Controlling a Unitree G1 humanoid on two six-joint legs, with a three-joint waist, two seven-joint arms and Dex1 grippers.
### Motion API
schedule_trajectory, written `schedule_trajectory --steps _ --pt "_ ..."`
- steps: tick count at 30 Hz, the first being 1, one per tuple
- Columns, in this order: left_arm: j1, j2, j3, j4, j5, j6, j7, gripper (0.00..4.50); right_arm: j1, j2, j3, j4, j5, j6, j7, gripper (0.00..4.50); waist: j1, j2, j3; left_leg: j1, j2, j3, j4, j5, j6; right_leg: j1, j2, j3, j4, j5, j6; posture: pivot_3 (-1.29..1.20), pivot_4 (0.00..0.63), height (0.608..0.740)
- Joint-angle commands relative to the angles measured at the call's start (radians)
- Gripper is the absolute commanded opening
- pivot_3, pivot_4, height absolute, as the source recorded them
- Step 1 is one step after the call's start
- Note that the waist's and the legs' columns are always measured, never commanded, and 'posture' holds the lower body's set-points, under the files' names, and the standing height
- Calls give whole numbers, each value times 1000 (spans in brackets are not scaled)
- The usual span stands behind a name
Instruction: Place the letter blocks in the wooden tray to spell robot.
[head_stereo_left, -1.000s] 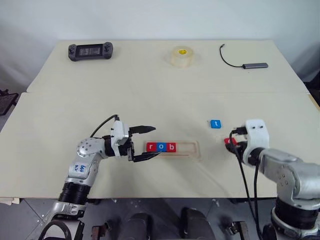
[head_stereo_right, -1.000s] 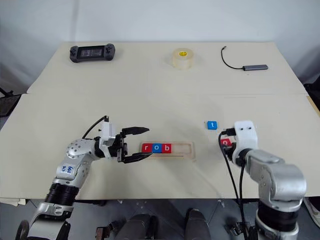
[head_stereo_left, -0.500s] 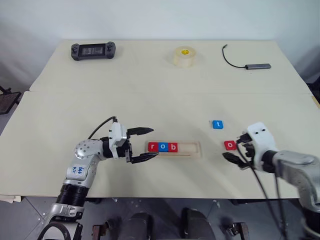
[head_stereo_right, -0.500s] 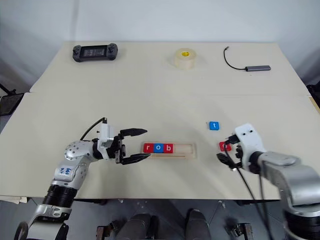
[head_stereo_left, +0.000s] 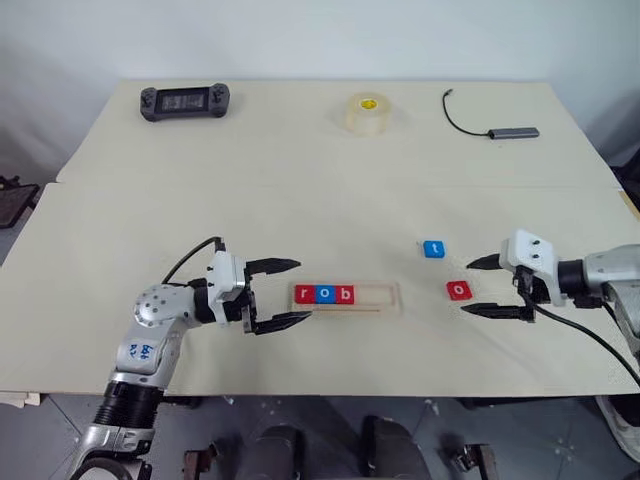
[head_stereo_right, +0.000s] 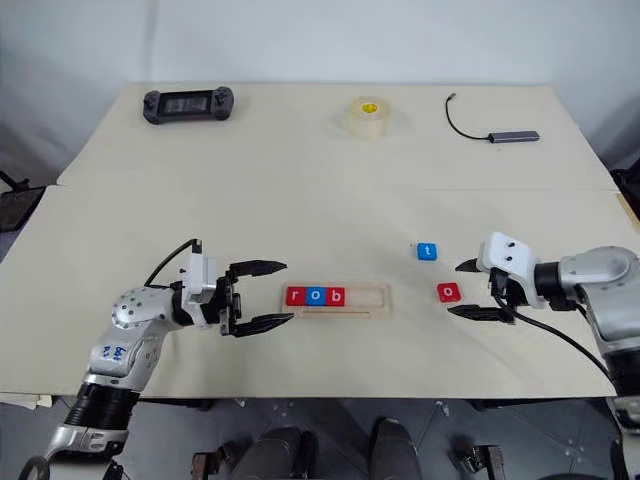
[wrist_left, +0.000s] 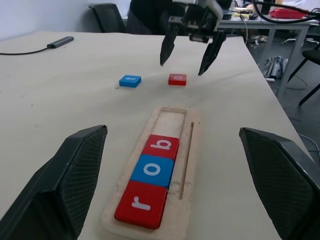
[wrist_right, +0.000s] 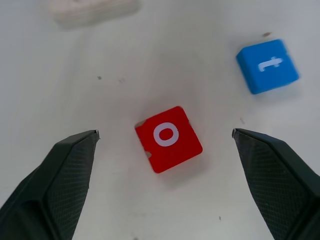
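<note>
Lying flat on the tabletop (head_stereo_left: 300, 200), the red o block (head_stereo_left: 458, 290) sits well to the right of the wooden tray (head_stereo_left: 345, 296), where r, o and b already fill the left slots. The blue t block (head_stereo_left: 432, 248) rests near it, a little farther back. We have our right gripper (head_stereo_left: 492, 287) just beside the o, fingers (head_stereo_left: 484, 262) spread wide and empty, pointing toward it with the block slightly ahead of the tips. Our left gripper (head_stereo_left: 285, 294) waits at the tray's left end, fingers released, holding nothing. We judge the right arm far nearer, so the pick falls to it.
</note>
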Motion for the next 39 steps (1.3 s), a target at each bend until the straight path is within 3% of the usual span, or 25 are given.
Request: schedule_trajectory --steps 1,5,12,20,26,32,39 --pt "14 7 12 -62 -13 5 14 4500 -49 16 17 87 -29 -62 43 4470 2 0 0 0 0 -1 0 0 0 0 0 0 0 0 0 0 150 740" --pt "23 10 17 -75 -12 12 24 4500 -83 30 42 135 -48 -98 82 3942 1 0 0 0 0 -1 0 0 0 1 0 -1 0 0 0 0 150 740" --pt "18 16 20 -75 -12 14 29 4500 -87 37 28 126 -45 -116 82 1500 1 0 0 0 0 -1 0 0 -1 1 0 -1 0 0 0 0 150 740" --pt "8 12 17 -63 -9 9 25 4500 -140 49 48 -154 23 69 147 1440 -1 1 0 0 1 -1 0 0 -1 -1 0 -1 0 0 0 0 150 740" --pt "11 8 19 -68 -12 7 25 4500 -184 138 129 -395 29 407 51 1440 1 1 0 0 1 -2 0 -1 -2 0 0 -1 0 0 0 0 150 740" --pt "27 7 29 -77 -12 2 37 4500 -174 236 201 -452 -27 479 -78 1440 9 1 0 -1 -1 -3 0 -1 -2 -1 0 -1 0 0 0 0 150 740" --pt "65 6 32 -105 -17 9 50 4500 -141 256 236 -499 -30 506 -122 1440 5 1 0 -1 -1 -3 0 -1 -2 -1 0 -1 1 0 0 0 150 740"
